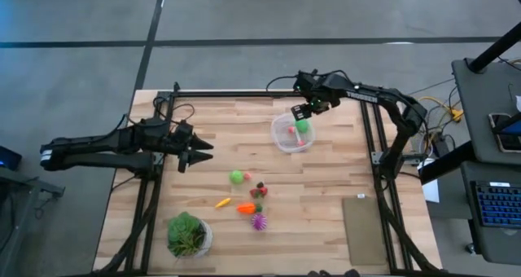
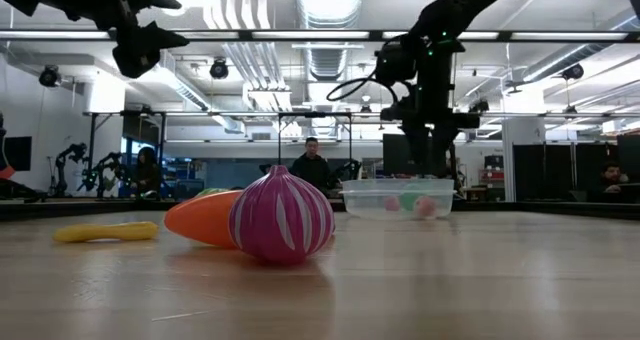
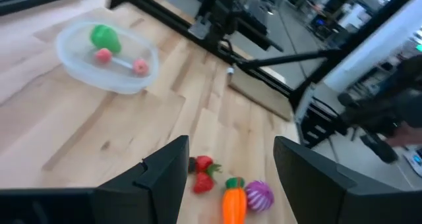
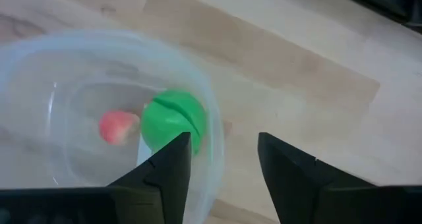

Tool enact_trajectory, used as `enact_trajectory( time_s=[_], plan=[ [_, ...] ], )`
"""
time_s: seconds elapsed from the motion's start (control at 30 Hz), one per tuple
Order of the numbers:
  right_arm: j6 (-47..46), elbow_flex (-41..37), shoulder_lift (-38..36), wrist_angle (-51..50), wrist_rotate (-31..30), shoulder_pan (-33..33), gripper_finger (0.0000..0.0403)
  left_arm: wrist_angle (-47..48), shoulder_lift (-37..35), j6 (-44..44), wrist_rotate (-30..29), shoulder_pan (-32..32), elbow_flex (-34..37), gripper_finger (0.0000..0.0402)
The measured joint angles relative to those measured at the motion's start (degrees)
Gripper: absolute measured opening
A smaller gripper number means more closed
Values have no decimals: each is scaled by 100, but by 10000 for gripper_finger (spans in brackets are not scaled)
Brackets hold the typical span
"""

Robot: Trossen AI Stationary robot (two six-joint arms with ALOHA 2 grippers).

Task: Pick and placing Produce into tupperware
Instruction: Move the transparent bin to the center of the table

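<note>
The clear round tupperware (image 1: 291, 135) stands at the table's far right. A green piece (image 4: 173, 118) and small pink-red pieces (image 4: 117, 127) lie in it. My right gripper (image 1: 303, 114) hangs just above its far rim, pointing down, open (image 4: 224, 148) with nothing between the fingers. Loose produce lies mid-table: a green ball (image 1: 236, 177), red strawberries (image 1: 259, 190), a yellow piece (image 1: 222, 202), an orange carrot (image 1: 247, 208) and a spiky purple ball (image 1: 259, 222). My left gripper (image 1: 199, 153) hovers open at the table's left, above the wood.
A leafy plant in a white pot (image 1: 189, 235) stands near the front left. A flat brown pad (image 1: 362, 228) lies at the near right. Black frame rails (image 1: 370, 130) run along the table's sides and far edge. Bare wood lies between the tupperware and the loose produce.
</note>
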State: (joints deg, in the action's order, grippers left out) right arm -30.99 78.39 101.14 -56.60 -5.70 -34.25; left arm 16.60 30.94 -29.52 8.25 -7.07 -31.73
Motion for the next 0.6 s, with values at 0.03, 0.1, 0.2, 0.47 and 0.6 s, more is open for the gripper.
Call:
enact_trajectory(
  time_s=[0.03, 0.1, 0.2, 0.47, 0.6],
  plan=[
    [62, 2, 20, -95, 9, 1, 171, 29, -41, -10, -70, -2, 0, 208],
    [106, -45, 31, -386, 16, 23, 171, 46, -107, -24, -283, -4, 0, 208],
    [160, -222, -71, -626, 12, 124, 170, 40, -174, -224, -754, -4, 0, 208],
    [120, -608, -256, -495, 307, 534, 178, 36, -132, -139, -1040, -4, 0, 208],
    [-36, -917, -287, -104, 423, 723, 190, 38, -39, -147, -1042, -4, 0, 208]
  ],
)
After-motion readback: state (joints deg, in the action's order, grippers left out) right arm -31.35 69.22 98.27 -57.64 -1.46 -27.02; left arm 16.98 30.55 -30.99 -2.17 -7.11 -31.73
